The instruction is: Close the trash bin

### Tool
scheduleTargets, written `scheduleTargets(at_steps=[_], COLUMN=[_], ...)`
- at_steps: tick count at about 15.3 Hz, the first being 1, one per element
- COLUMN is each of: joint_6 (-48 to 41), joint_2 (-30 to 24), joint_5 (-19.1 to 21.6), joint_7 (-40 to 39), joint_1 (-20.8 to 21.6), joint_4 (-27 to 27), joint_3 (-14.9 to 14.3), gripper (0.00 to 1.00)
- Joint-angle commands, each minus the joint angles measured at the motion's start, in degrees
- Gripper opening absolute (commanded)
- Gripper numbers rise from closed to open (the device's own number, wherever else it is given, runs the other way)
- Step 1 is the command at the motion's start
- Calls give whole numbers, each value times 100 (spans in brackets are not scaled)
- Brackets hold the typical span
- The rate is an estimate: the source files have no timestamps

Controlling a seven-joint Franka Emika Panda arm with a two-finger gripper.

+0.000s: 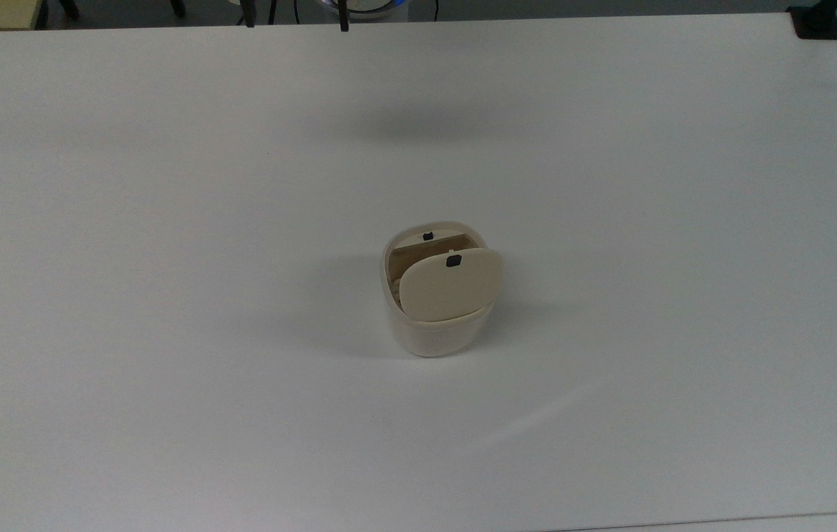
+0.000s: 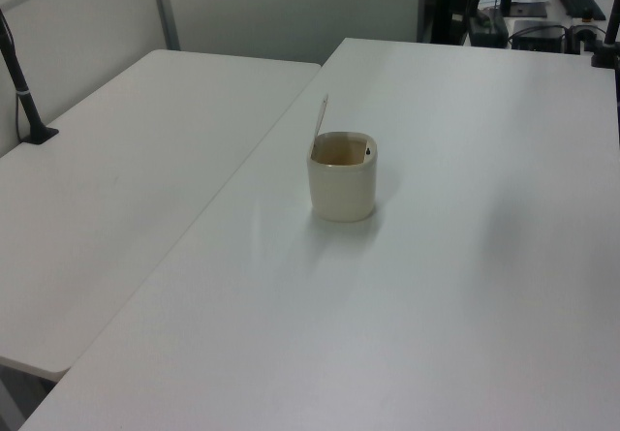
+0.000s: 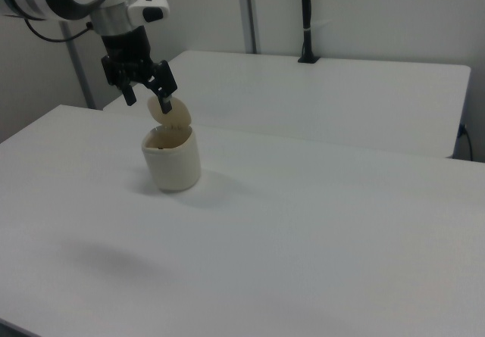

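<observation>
White tabletop [image 1: 167, 369] is stretching out in front, and the trash bin [image 1: 439, 325] is sitting on it, a little below centre in the top view. Its lid [image 1: 451, 284] is standing raised on the hinge, tilting up over the opening, with a small black latch mark [image 1: 453, 261] showing near the lid's upper edge and a matching black spot [image 1: 428, 236] on the bin's far rim. In the right view the gripper [image 3: 146, 95] is hanging just above the bin [image 3: 173, 159], toward the right view's left, its fingers [image 3: 165, 104] spread wide and holding nothing, one tip showing against the upright lid [image 3: 170, 115]. A second white table [image 2: 116, 189] is standing beside the bin's table.
</observation>
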Motion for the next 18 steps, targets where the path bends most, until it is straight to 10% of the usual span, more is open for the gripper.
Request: scheduleTargets(at_steps=[1,13,15,18], joint_6=[-141,43,429,1131], joint_2=[-4,127,258,496], joint_5=[133,125,125,169], joint_7=[-96,-52,-8,727], joint_1=[19,63,255,370], joint_4=[32,41,58,85], joint_3=[-7,28,37,37], gripper=[100,100,88,40])
